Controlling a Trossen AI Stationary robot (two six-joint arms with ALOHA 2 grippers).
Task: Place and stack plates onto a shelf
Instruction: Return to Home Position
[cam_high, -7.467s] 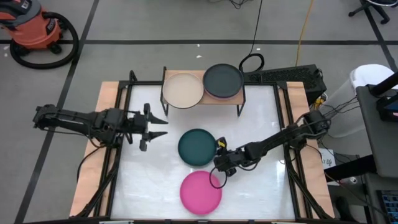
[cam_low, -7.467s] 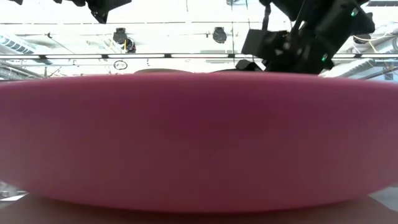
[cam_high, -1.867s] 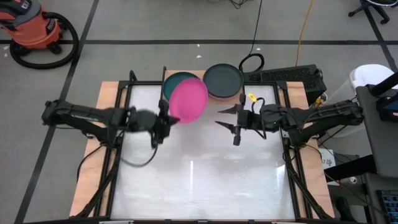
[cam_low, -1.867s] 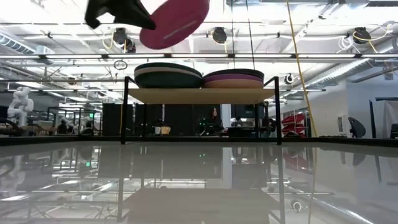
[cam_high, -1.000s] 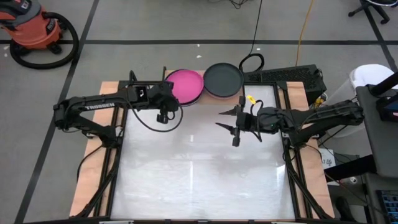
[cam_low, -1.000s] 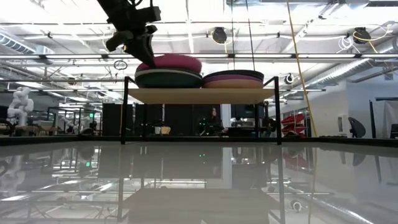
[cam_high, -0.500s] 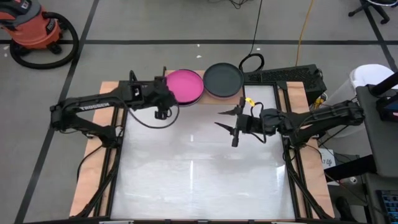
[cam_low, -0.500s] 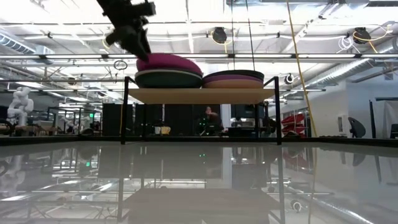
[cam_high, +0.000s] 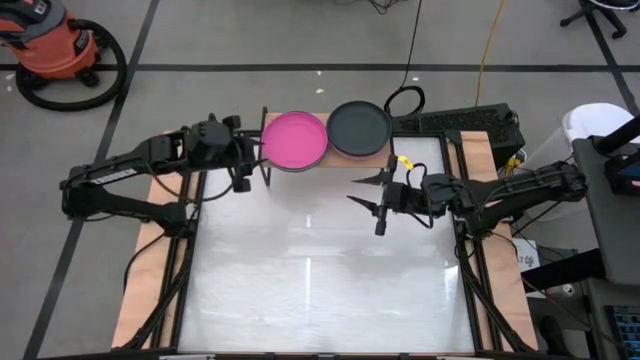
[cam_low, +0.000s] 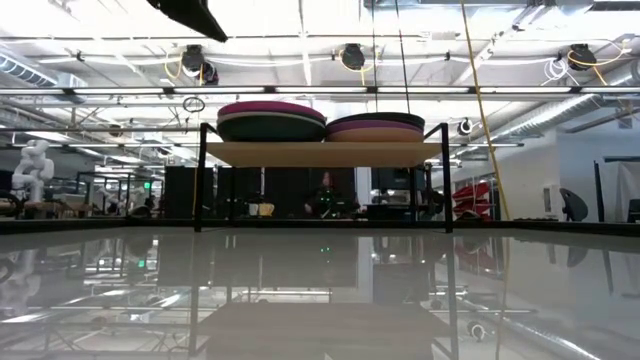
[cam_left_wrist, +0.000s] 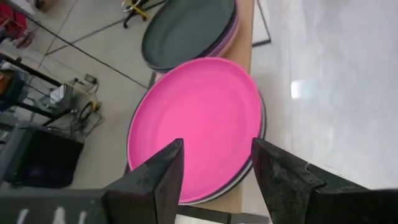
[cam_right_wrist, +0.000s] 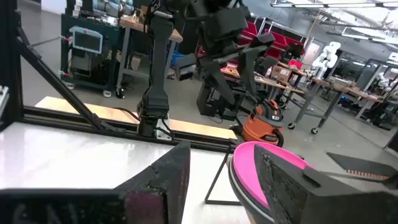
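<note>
Along the 12 o'clock edge of the white table (cam_high: 320, 280), the shelf (cam_low: 320, 153) now carries every plate in view, and the change is on the left arm. Half a second ago the left tool (cam_high: 244, 163) hung over the hot pink plate (cam_high: 294, 139); now it has let go and drawn back to about 9 o'clock of that plate, just beside the shelf's end. Its wrist view shows the fingers well apart with nothing between them. The hot pink plate lies flat and square on its stack, so I judge the last placement done and the arm free to retreat. From table height that stack reads hot pink on top, a thin beige plate edge beneath it, and a dark teal plate at the bottom. Touching or nearly touching it at 3 o'clock is the second stack: a charcoal plate (cam_high: 360, 128) on top, then a purple plate (cam_low: 378, 125), then a salmon pink plate (cam_low: 378, 135). Whether more plates hide within either stack I cannot tell. No plate lies on the table itself. The right tool (cam_high: 365, 205) hovers over the table at 6 o'clock of the charcoal plate, fingers spread wide and empty, as it was a moment ago. By my reading only the arms' return remains.
</note>
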